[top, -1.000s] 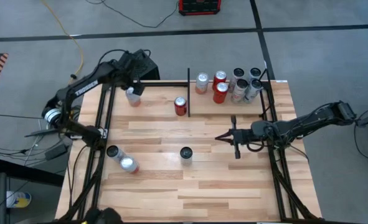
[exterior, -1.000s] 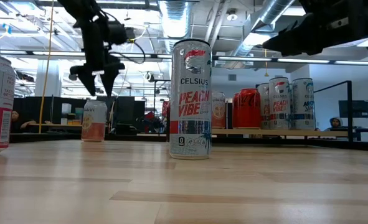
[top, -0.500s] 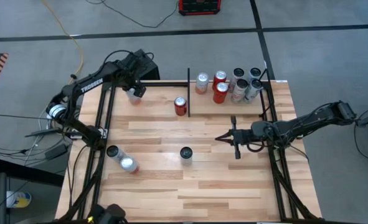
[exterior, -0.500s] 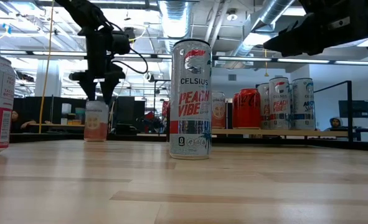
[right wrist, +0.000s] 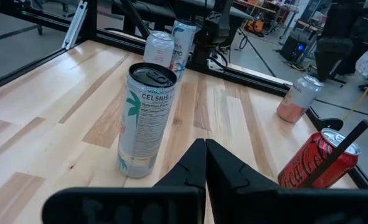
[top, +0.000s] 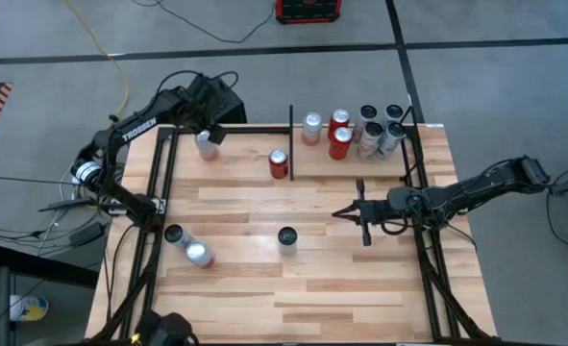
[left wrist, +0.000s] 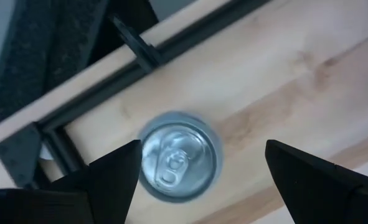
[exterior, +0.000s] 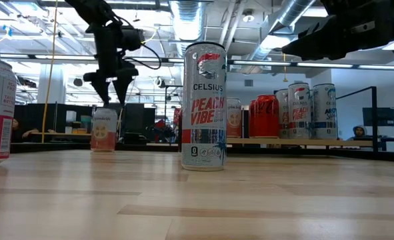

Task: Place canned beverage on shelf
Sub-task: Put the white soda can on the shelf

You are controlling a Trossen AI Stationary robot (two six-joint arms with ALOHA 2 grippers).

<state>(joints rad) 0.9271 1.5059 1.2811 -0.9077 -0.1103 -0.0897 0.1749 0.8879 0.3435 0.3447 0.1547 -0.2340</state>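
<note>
The shelf (top: 264,202) carries a cluster of cans (top: 365,132) at its far right corner. At the far left corner stands the pink can (top: 207,145); the left gripper (top: 209,135) is still over it, jaws open. The right gripper (top: 339,213) waits shut mid-shelf.

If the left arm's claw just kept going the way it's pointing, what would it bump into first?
Probably the pale peach can standing right beneath the left gripper; the open jaws point down and straddle its top.
</note>
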